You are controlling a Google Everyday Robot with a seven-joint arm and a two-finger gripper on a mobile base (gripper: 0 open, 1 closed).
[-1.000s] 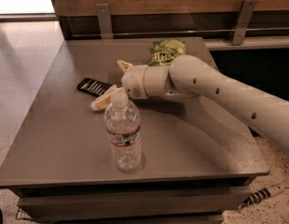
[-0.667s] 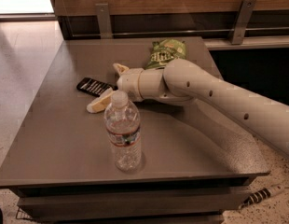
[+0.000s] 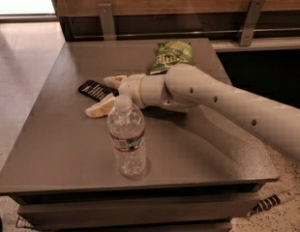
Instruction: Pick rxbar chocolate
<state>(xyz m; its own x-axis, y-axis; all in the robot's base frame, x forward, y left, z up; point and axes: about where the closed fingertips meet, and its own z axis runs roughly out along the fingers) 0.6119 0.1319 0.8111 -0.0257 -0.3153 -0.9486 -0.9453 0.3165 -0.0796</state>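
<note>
So the gripper is low over the grey table, a bit toward 10 o'clock from the table's middle; the jaws are spread wide, one cream finger on the far side and the other on the near side, tip resting on or just above the tabletop, can't say which.

The snack bar is the little flat black one with white lines of text; it lies flat on the table and pokes out of the gripper toward 9 o'clock, with its right end sitting in the gap between the two fingers; whether either finger actually touches the wrapper I can't tell, and nothing is clamped on it.

The arm comes in from about 4 o'clock, thick and off-white, stretched over the right half of the table.

A clear water bottle stands upright with its cap on, at 6 o'clock from the gripper and just beside it; the cap overlaps the wrist in this view.

A green chip bag lies flat at about 1 o'clock from the gripper, near the back edge, well apart from the bar.

A striped cable is on the floor at the lower right.
</note>
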